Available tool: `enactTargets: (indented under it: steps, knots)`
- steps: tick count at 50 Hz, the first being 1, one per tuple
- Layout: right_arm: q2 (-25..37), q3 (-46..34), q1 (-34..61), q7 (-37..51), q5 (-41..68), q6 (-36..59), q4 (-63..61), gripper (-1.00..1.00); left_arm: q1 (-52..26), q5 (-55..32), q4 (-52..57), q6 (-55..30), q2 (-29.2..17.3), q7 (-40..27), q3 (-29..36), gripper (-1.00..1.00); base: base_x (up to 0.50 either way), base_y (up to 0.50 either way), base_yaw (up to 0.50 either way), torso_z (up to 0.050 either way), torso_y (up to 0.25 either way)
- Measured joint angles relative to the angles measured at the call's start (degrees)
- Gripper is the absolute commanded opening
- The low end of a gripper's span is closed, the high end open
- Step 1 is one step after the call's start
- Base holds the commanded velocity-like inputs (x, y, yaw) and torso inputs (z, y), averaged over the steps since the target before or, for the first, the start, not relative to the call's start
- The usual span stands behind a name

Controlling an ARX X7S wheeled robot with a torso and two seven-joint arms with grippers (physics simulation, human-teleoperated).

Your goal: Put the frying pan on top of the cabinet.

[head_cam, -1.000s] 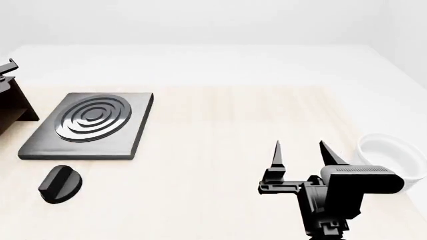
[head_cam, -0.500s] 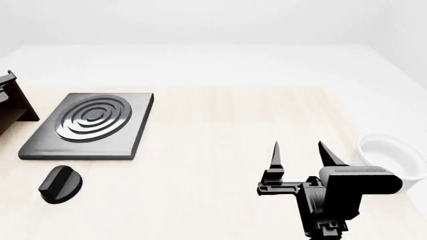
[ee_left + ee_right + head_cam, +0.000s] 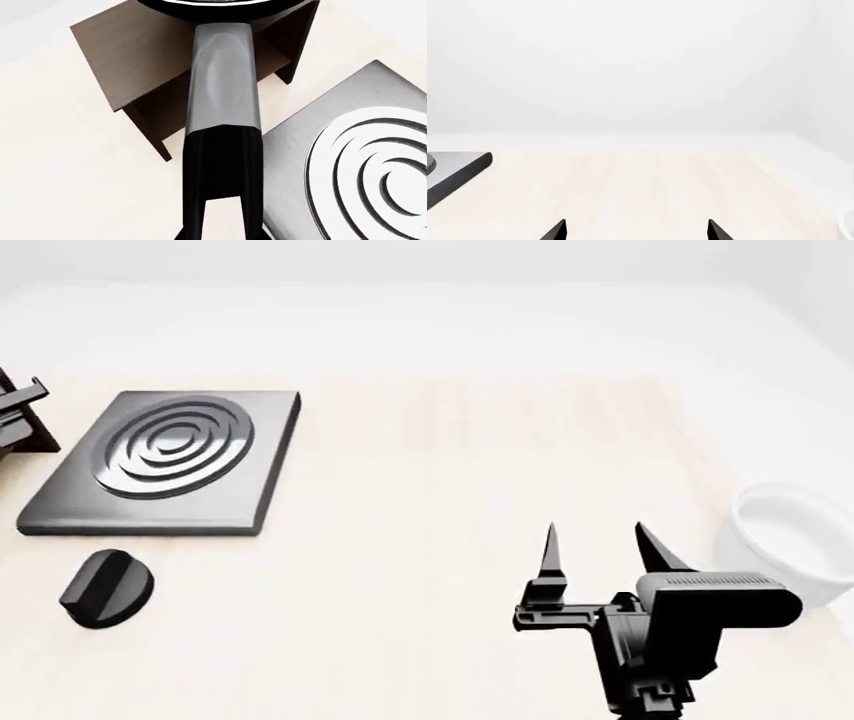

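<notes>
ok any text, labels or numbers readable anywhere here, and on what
None: no words, numbers or brand marks show in any view.
The burner plate bears only raised rings.
The knob, white bowl, frying pan handle and cabinet are plain.
The right end effector shows only ribbed vents.

The pan handle (image 3: 222, 90) looks like smooth glossy grey metal, the cabinet (image 3: 140, 55) matt brown wood, the burner plate (image 3: 160, 462) perhaps brushed metal.
</notes>
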Motion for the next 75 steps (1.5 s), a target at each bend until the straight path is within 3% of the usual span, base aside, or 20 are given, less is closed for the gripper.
enactTargets:
  steps: [36,54,55,75]
  knots:
    - [0.5,-0.6,0.1,0.5,0.3,-0.3,0.2,1.0,0.2,0.2,0.0,2.2,-0.9,-2.9,-4.5,-1.0,0.0,0.0,0.0,0.0,-0.002]
    - [0.7,-0.9,0.2,0.8,0.5,-0.4,0.1,1.0,0.6,-0.7,0.0,3.1,-1.1,-4.2,-6.1,-1.0,0.0,0.0,0.0,-0.001,-0.098]
    - [0.7,-0.9,0.2,0.9,0.5,-0.4,0.1,1.0,0.6,-0.8,0.0,3.2,-1.1,-4.3,-6.2,1.0,0.0,0.0,0.0,0.0,0.0]
    - [0.9,-1.3,0.2,1.1,0.7,-0.6,0.2,1.0,-0.6,0.6,0.0,5.0,-1.0,-2.8,-3.6,1.0,0.0,0.0,0.0,0.0,0.2]
